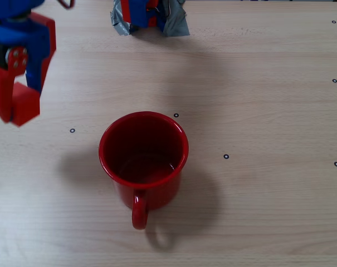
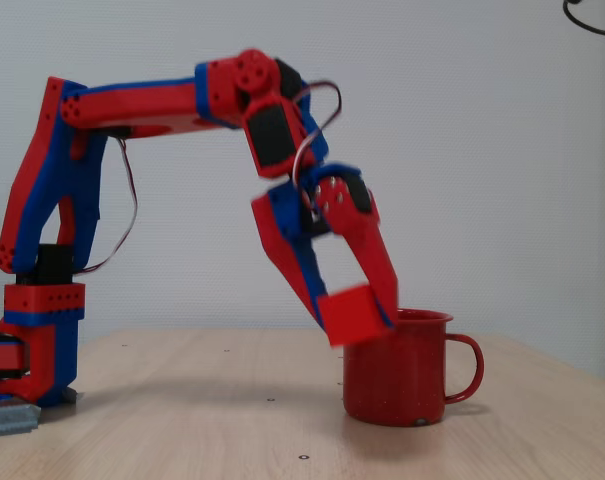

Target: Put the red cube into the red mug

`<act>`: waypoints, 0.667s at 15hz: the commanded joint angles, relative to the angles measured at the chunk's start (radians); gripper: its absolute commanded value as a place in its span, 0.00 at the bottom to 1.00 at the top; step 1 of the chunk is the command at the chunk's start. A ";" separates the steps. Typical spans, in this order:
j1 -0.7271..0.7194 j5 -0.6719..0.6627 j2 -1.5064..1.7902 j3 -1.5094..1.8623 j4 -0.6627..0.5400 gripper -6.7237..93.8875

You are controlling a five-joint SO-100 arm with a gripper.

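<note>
The red mug (image 1: pixel 143 160) stands upright on the wooden table, handle toward the near edge in a fixed view; its red inside holds nothing. From the side, the red mug (image 2: pixel 397 370) has its handle at the right. My red-and-blue gripper (image 2: pixel 360 315) is shut on the red cube (image 2: pixel 353 313), which hangs in the air above the table, level with the mug's rim and partly overlapping it in this view. From above, the red cube (image 1: pixel 25 104) and gripper (image 1: pixel 18 105) sit at the far left, clearly left of the mug.
The arm's base (image 1: pixel 149 16), wrapped in grey tape, is fixed at the table's far edge. Small black ring marks (image 1: pixel 226 156) dot the wooden tabletop. The arm's base column (image 2: pixel 37 330) stands at the left in the side view.
</note>
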 commanded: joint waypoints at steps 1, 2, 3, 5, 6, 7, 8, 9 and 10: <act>0.009 -0.092 0.179 -0.123 0.044 0.07; 0.003 -0.152 0.201 -0.124 0.061 0.07; -0.009 -0.209 0.225 -0.120 0.084 0.07; -0.043 -0.275 0.293 -0.081 0.112 0.07; -0.063 -0.282 0.330 -0.051 0.109 0.07; -0.086 -0.281 0.359 -0.017 0.094 0.07; -0.114 -0.267 0.374 -0.002 0.087 0.07; -0.152 -0.250 0.380 -0.002 0.098 0.07; -0.193 -0.230 0.385 -0.002 0.106 0.07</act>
